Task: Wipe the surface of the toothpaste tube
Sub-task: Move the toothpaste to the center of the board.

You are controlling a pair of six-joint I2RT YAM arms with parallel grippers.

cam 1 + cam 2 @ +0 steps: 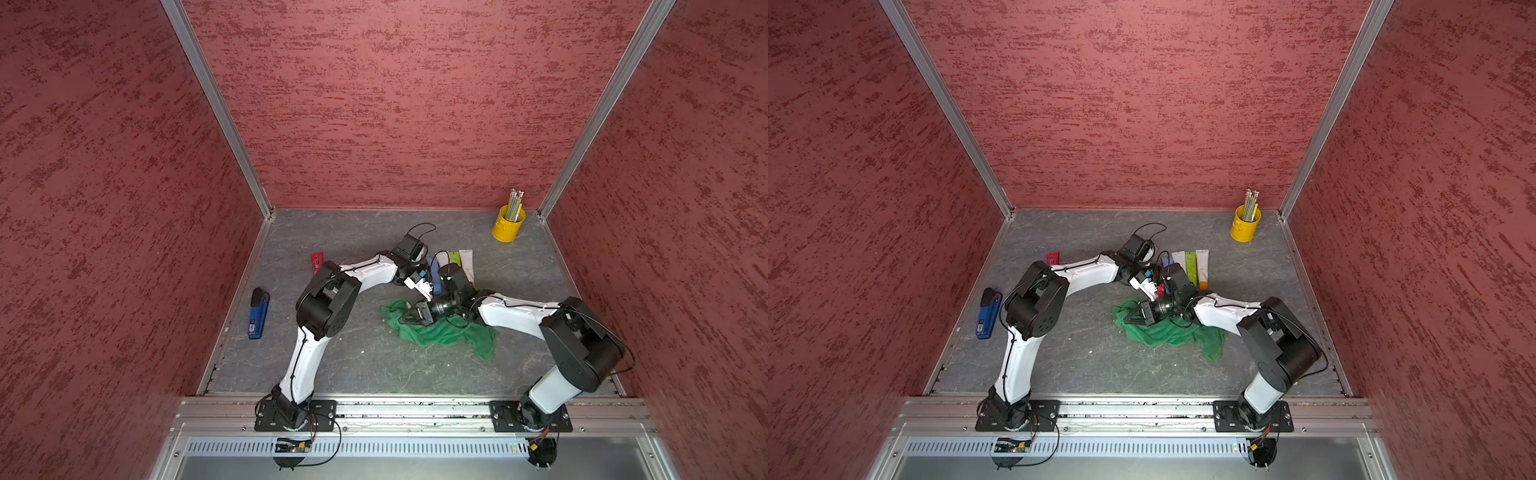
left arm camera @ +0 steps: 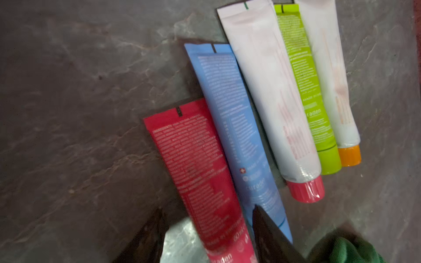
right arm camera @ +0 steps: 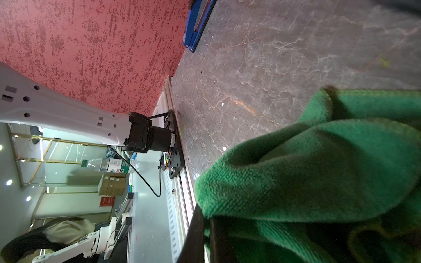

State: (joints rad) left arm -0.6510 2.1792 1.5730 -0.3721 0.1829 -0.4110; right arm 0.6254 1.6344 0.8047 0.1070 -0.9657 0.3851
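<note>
Fingers [image 2: 268,234] of the left gripper [image 2: 207,210] stand well apart, and we see the red toothpaste tube [image 2: 196,164] running between them at its cap end. It sits close against one finger, with a bare strip showing on the side of the other, so nothing is clamped (the cap itself falls outside the wrist picture). The tube's crimped end points away from the gripper, and its long edge meets a blue tube [image 2: 230,118] lying just beside it. Further out on that same side we count three more, side by side: a white tube with a pink cap [image 2: 266,91], a lime-green tube [image 2: 305,79] and a white tube with an orange cap [image 2: 330,79], all on the grey marbled table [image 1: 353,357]. Just beside the left gripper, toward the robot's base, sits the right gripper [image 1: 407,318]. It is closed, with a fold of the green cloth [image 1: 449,332] bunched up at its fingers; as far as its wrist view lets us judge, the fold is pinched. The rest of the cloth spreads over the table beneath that gripper and back toward its own arm. Well away from both grippers, a small red item [image 1: 317,262] lies beyond the left forearm, a blue stapler [image 1: 258,313] lies past the left elbow by the side wall, and a yellow cup [image 1: 508,226] of pencils [image 1: 515,203] stands in the far corner on the right arm's side.
</note>
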